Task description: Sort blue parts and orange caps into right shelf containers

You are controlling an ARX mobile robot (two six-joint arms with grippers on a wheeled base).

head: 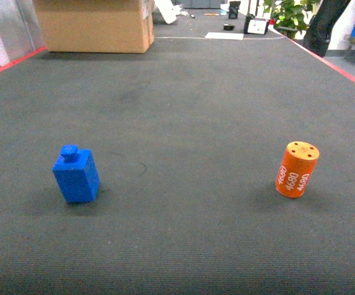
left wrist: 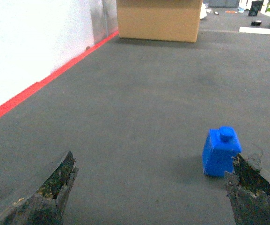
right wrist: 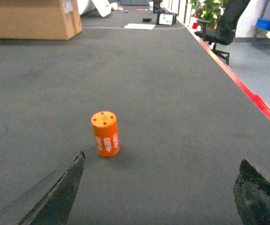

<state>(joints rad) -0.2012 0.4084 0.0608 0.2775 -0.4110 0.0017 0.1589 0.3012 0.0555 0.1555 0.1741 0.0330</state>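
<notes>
The blue part (left wrist: pixel 220 152) stands upright ahead-right of the open left end effector (left wrist: pixel 151 187). The orange cap (right wrist: pixel 105 133), also upright, sits ahead-left of the open right end effector (right wrist: pixel 158 192).

Dark gray mat (head: pixel 183 110) with blue part (head: pixel 76 174), orange cap (head: pixel 298 169), cardboard box (head: pixel 94 24).

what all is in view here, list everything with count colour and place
blue part: 1, blue, standing on the mat, left side
orange cap: 1, orange with white print, standing on the mat, right side
mat: 1, dark grey, red-edged, under everything
cardboard box: 1, tan, far left
office chair: 1, black, past the mat's right edge
plant: 1, green, far right
left gripper: 1, dark worn jaws, open, near the blue part
right gripper: 1, dark jaws, open, short of the orange cap
</notes>
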